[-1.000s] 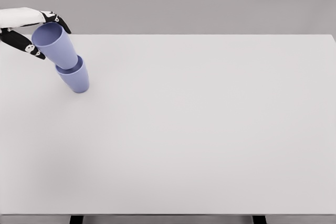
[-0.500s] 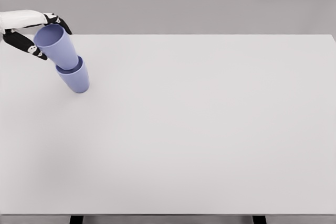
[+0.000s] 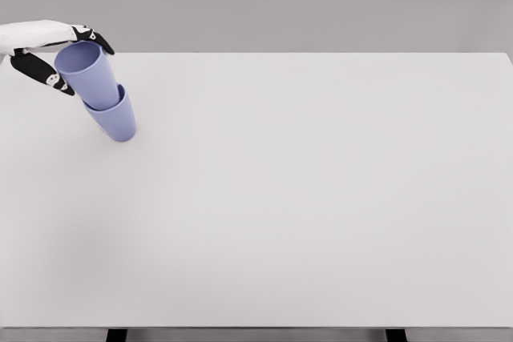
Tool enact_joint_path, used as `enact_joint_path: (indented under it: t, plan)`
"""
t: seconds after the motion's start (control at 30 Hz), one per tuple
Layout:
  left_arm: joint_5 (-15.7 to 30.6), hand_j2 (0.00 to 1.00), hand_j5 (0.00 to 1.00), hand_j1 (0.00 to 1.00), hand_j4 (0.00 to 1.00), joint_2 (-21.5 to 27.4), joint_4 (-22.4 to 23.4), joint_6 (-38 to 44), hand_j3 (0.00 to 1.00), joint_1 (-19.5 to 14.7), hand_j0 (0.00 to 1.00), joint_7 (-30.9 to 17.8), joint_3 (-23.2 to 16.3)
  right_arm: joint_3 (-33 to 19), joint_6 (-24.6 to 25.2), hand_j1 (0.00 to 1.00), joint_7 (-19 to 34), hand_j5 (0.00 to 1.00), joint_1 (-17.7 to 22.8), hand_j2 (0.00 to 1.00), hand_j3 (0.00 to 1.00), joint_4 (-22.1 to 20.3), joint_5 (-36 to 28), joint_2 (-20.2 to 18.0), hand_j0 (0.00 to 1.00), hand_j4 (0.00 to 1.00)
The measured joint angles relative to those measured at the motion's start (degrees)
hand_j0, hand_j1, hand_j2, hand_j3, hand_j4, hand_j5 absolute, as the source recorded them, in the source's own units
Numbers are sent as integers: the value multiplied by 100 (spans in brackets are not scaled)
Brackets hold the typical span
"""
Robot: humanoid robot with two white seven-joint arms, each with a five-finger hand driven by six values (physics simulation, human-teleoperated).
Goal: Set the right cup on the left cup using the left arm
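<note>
Two light-blue cups stand nested at the table's far left. The upper cup (image 3: 86,82) sits inside the lower cup (image 3: 117,122), and both lean to the upper left. My left hand (image 3: 80,60) comes in from the left edge and brackets the upper cup's rim. Its fingers (image 3: 94,36) are spread just over the rim's far side. Its thumb (image 3: 42,72) lies along the cup's left side. The fingers look loosened rather than clamped on the cup. My right arm does not show.
The white table (image 3: 304,198) stretches right and toward me from the cups. Its front edge runs along the bottom of the picture. A grey wall lies behind its far edge.
The upper cup has dropped deeper into the lower cup and stands a little straighter. My left hand's fingers have eased off its rim.
</note>
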Motion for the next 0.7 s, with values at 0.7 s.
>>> enact_joint_path:
  t: [0.7]
  plan:
    - [1769,100,100,100,100,1891,-3447,0,100,332,100,1,321,0,0,100,0,100,0,100,100,0,1,0,100,100]
